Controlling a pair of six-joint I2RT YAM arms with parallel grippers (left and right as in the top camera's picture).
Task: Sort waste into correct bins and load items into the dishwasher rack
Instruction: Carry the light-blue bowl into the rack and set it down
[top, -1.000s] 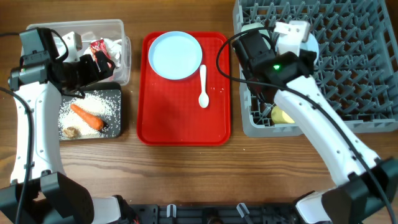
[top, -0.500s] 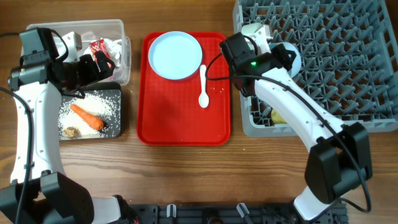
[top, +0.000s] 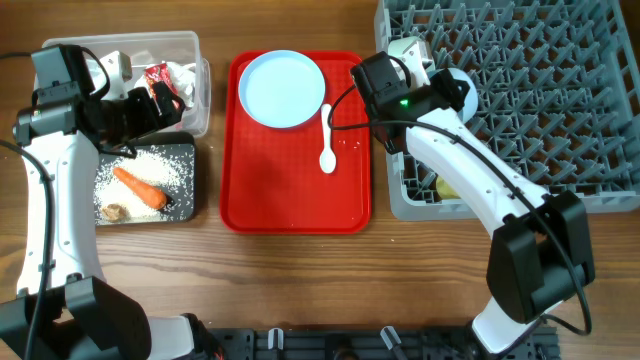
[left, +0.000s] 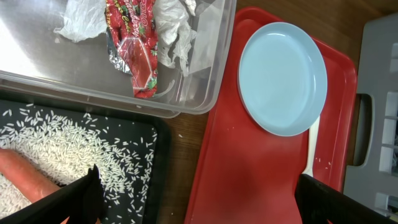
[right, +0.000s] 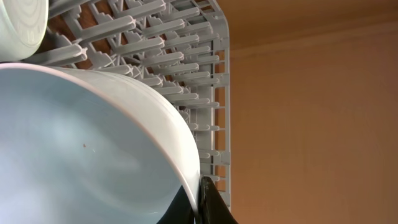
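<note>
My right gripper (right: 200, 202) is shut on the rim of the pale blue bowl (right: 93, 143), held tilted over the left part of the grey dishwasher rack (top: 560, 100); overhead the bowl (top: 462, 90) shows beside the gripper (top: 440, 92). A mint-green bowl (top: 405, 48) and a yellow cup (top: 452, 186) sit in the rack. My left gripper (left: 199, 208) is open and empty above the clear tub's front edge. The clear tub (top: 120, 40) holds the red-and-white wrapper (left: 134, 56) and white tissue (left: 174, 31). Rice (top: 165, 165), carrot (top: 140, 187) and brown scrap (top: 114, 212) lie in the black tub.
A flat red tray (top: 290, 200) lies in the middle with the pale blue plate (top: 284, 90) and white spoon (top: 327, 140) on it. Bare wooden table shows in front of the tray and rack.
My right arm has swung left with the pale blue bowl, bringing it to the rack's left part near the mint-green bowl. The left arm has not moved.
</note>
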